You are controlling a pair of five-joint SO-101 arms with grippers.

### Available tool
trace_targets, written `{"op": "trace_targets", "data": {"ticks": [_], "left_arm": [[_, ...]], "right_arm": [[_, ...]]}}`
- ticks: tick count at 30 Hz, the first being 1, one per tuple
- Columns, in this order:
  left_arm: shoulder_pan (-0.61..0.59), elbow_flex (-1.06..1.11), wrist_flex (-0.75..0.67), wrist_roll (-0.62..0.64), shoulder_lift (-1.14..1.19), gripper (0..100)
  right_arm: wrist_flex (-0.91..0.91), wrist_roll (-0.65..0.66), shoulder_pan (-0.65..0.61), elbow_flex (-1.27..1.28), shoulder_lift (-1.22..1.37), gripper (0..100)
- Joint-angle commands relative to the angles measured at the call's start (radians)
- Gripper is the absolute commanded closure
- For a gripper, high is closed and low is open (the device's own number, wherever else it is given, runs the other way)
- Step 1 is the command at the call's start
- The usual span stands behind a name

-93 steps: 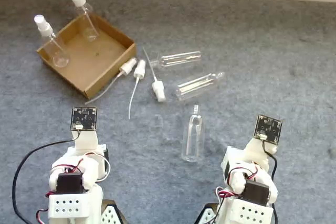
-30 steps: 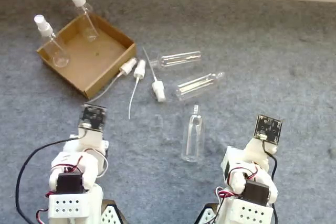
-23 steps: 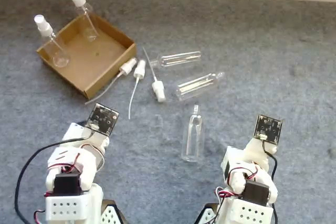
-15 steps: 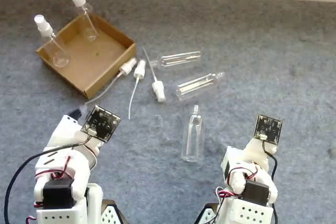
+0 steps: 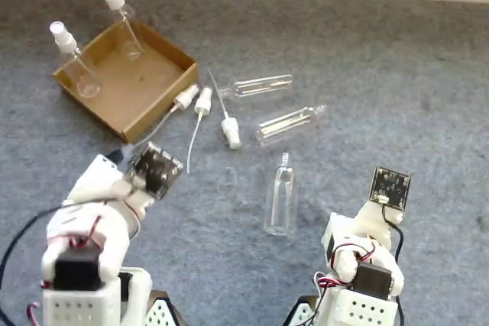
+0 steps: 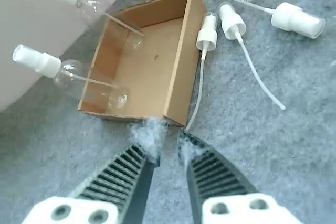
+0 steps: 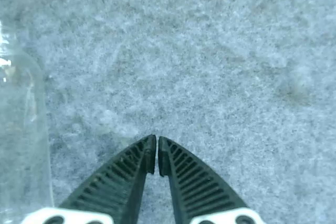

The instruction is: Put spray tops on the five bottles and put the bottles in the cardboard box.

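Capped bottles (image 5: 79, 68), two of them, lean inside the cardboard box (image 5: 162, 104) with their necks out over its far walls, as we see from above. Three open bottles (image 5: 280, 196) lie on the grey surface (image 5: 397, 74) to one side of the box, and three loose spray tops (image 5: 203, 100) lie between them and the box. Our left hand (image 6: 167, 148) hovers just before the box's near corner, fingers a little apart and holding nothing. Our right hand (image 7: 157, 156) hangs low over the surface, fingers together, with one open bottle just beside it.
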Motion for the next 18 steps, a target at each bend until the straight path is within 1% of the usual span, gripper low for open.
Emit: {"op": "trace_targets", "data": {"ticks": [1, 2, 5, 13, 15, 18], "left_arm": [[0.081, -0.240, 0.031, -0.002, 0.349, 99], [0.107, -0.295, 0.058, 0.012, 0.429, 99], [0.196, -0.472, 0.164, 0.114, 0.647, 99], [0.501, -0.947, 0.428, 0.408, 1.147, 99], [0.564, -1.056, 0.480, 0.497, 1.270, 96], [0.618, -1.219, 0.552, 0.709, 1.438, 86]], "right_arm": [[-0.019, -0.009, 0.012, 0.168, -0.008, 99.4], [-0.019, -0.009, 0.012, 0.168, -0.008, 99.4], [-0.019, -0.009, 0.012, 0.168, -0.008, 99.4], [-0.019, -0.009, 0.012, 0.168, -0.008, 99.4], [-0.019, -0.009, 0.012, 0.168, -0.008, 99.4], [-0.019, -0.009, 0.012, 0.168, -0.008, 99.4]]}}
